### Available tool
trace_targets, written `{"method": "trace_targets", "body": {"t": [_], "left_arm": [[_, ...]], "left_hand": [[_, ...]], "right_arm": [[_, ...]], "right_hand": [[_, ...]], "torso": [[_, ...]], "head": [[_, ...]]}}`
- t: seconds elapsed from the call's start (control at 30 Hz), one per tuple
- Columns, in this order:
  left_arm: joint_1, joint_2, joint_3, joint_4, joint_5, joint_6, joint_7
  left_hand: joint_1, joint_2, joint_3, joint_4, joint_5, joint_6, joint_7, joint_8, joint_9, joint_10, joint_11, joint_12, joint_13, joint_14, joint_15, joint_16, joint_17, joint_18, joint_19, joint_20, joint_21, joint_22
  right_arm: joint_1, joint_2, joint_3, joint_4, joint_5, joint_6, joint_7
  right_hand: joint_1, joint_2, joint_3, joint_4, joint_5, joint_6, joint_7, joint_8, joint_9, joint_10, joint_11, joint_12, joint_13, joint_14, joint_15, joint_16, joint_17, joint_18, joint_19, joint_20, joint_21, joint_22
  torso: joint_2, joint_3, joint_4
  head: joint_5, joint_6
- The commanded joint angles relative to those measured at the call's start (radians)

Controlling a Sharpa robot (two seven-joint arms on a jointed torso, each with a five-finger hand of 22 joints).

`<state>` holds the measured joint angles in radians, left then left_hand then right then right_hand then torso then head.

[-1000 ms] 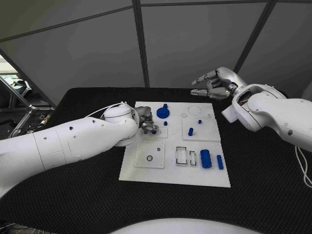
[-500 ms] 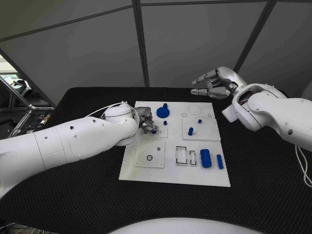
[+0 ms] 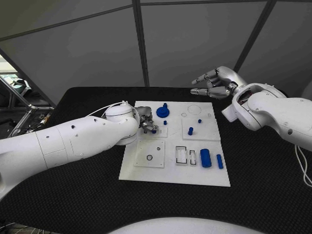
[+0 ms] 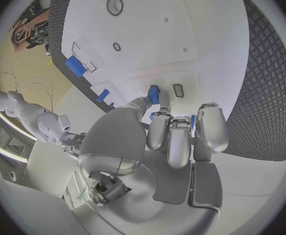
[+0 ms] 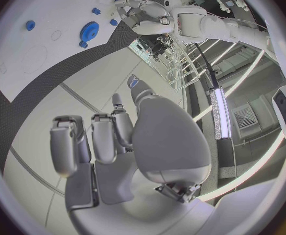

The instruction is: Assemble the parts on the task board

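- Holding a small blue part (image 4: 154, 94) at its fingertips, the left hand (image 3: 146, 122) sits low over the left side of the white task board (image 3: 171, 179).
- In the left wrist view, the small blue part is pinched between the thumb and a finger, just beside a little dark-edged slot (image 4: 178, 90) in the board.
- I think the step in hand is setting this part in its place beside that slot.
- The next move looks like a small one: open the fingers and let go of the part where it stands.
- If the part tips, it may not stay in its place.
- The right hand (image 3: 213, 84) is up off the table, past the far right corner of the board. Its fingers are bent but apart, and it holds nothing.
- A blue gear (image 3: 162, 112) sits near the far edge of the board.
- A blue peg (image 3: 190, 131) stands near the middle of the board.
- A fat blue cylinder (image 3: 206, 159) and a thin blue bar (image 3: 219, 161) lie side by side near the right edge. They look like they are waiting for their turn.
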<state>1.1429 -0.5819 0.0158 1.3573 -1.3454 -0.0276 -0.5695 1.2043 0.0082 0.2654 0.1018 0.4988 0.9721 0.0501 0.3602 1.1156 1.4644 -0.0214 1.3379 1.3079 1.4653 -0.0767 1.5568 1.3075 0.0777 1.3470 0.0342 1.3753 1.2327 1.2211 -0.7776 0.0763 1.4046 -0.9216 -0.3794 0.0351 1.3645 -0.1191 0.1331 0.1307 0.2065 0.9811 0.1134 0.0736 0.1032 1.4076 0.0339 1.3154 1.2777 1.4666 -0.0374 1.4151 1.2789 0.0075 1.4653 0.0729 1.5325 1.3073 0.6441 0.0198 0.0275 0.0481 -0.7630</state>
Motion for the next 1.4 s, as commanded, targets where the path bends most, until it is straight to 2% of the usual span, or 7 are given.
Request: {"method": "trace_targets", "body": {"t": [0.03,0.23,0.27,0.33,0.47,1.2,1.4], "left_arm": [[-0.006,0.004,-0.004,-0.005,0.029,0.030,-0.006],[-0.007,0.007,-0.004,-0.012,0.036,0.026,-0.007],[-0.007,0.007,-0.004,-0.013,0.036,0.025,-0.007],[-0.007,0.007,-0.004,-0.015,0.037,0.023,-0.008],[-0.007,0.007,-0.004,-0.018,0.037,0.014,-0.010],[-0.011,-0.010,-0.001,-0.007,0.041,-0.042,-0.004],[-0.011,-0.026,0.046,0.018,0.080,-0.014,-0.011]], "left_hand": [[-0.028,-0.001,0.170,-0.159,-0.020,-0.001,-0.007,0.002,0.006,0.002,-0.005,-0.004,0.128,0.102,-0.005,0.003,0.252,0.000,0.004,-0.002,-0.002,0.000],[-0.110,-0.019,0.104,-0.087,-0.156,0.018,-0.024,0.002,0.022,0.005,-0.015,-0.003,0.132,0.101,-0.013,0.001,0.250,-0.001,0.009,-0.007,-0.003,0.006],[-0.122,-0.024,0.084,-0.071,-0.258,0.028,-0.031,0.005,0.026,0.006,-0.016,-0.002,0.134,0.101,-0.018,0.001,0.250,-0.002,0.011,-0.007,-0.003,0.007],[-0.144,-0.039,0.049,-0.044,-0.346,0.036,-0.026,0.005,0.031,0.008,-0.019,0.001,0.137,0.101,-0.016,0.001,0.250,-0.002,0.014,-0.012,-0.002,0.011],[-0.174,-0.058,-0.008,0.015,-0.438,0.043,-0.027,0.007,0.046,0.011,-0.019,0.006,0.142,0.102,-0.017,0.003,0.251,-0.003,0.018,-0.012,-0.001,0.016],[-0.152,-0.085,-0.133,0.186,-0.450,0.049,-0.029,0.002,0.094,0.011,-0.021,0.002,0.146,0.100,-0.020,-0.003,0.246,-0.004,0.024,-0.017,-0.005,0.025],[-0.168,-0.100,-0.163,0.192,-0.450,0.050,-0.029,-0.001,0.100,0.010,-0.021,0.000,0.146,0.100,-0.020,-0.004,0.245,-0.002,0.020,-0.017,-0.010,0.020]], "right_arm": [[0.002,0.001,0.001,0.000,0.002,0.003,0.009],[0.002,0.000,0.001,-0.001,0.002,0.002,0.009],[0.002,0.000,0.001,-0.001,0.002,0.002,0.009],[0.002,0.000,0.001,-0.001,0.003,0.001,0.009],[0.002,0.000,0.001,-0.002,0.003,-0.002,0.008],[0.002,0.000,0.001,-0.005,0.003,-0.010,0.009],[0.002,0.001,0.001,-0.010,0.010,-0.010,0.012]], "right_hand": [[-0.009,0.000,-0.001,-0.005,-0.002,0.007,0.002,-0.006,0.002,-0.003,-0.003,-0.005,-0.001,0.042,-0.007,-0.006,-0.001,0.009,0.066,-0.005,-0.003,0.201],[-0.012,0.000,-0.001,-0.005,-0.002,0.007,0.002,-0.007,0.002,-0.003,-0.003,-0.006,-0.002,0.042,-0.007,-0.007,-0.001,0.009,0.065,-0.005,-0.004,0.200],[-0.014,0.000,-0.001,-0.005,-0.003,0.007,0.002,-0.007,0.002,-0.003,-0.003,-0.006,-0.003,0.042,-0.007,-0.007,-0.002,0.010,0.065,-0.005,-0.004,0.199],[-0.014,0.000,-0.001,-0.005,-0.003,0.007,0.002,-0.007,0.002,-0.003,-0.003,-0.006,-0.003,0.042,-0.007,-0.007,-0.002,0.010,0.065,-0.005,-0.004,0.199],[-0.020,0.000,-0.003,-0.004,-0.003,0.007,0.002,-0.008,0.001,-0.003,-0.003,-0.006,-0.003,0.042,-0.007,-0.007,-0.002,0.010,0.064,-0.005,-0.005,0.199],[-0.031,0.000,-0.006,-0.002,-0.004,0.007,0.002,-0.008,0.001,-0.005,-0.003,-0.009,-0.006,0.042,-0.007,-0.010,-0.005,0.011,0.062,-0.005,-0.008,0.195],[-0.059,-0.007,-0.019,0.004,-0.005,0.006,0.001,-0.008,0.002,-0.004,-0.003,-0.008,-0.007,0.042,-0.007,-0.011,-0.005,0.011,0.062,-0.005,-0.008,0.195]], "torso": [[0.000,-0.0003,0.0000],[0.000,0.0006,0.0003],[0.000,0.0006,0.0005],[0.000,0.0006,0.0007],[0.000,0.0002,0.0009],[0.000,-0.0006,0.0002],[-0.001,0.0004,0.0004]], "head": [[-0.002,-0.002],[-0.003,-0.002],[-0.003,-0.001],[-0.003,-0.002],[-0.004,-0.002],[-0.003,0.000],[-0.004,0.005]]}}
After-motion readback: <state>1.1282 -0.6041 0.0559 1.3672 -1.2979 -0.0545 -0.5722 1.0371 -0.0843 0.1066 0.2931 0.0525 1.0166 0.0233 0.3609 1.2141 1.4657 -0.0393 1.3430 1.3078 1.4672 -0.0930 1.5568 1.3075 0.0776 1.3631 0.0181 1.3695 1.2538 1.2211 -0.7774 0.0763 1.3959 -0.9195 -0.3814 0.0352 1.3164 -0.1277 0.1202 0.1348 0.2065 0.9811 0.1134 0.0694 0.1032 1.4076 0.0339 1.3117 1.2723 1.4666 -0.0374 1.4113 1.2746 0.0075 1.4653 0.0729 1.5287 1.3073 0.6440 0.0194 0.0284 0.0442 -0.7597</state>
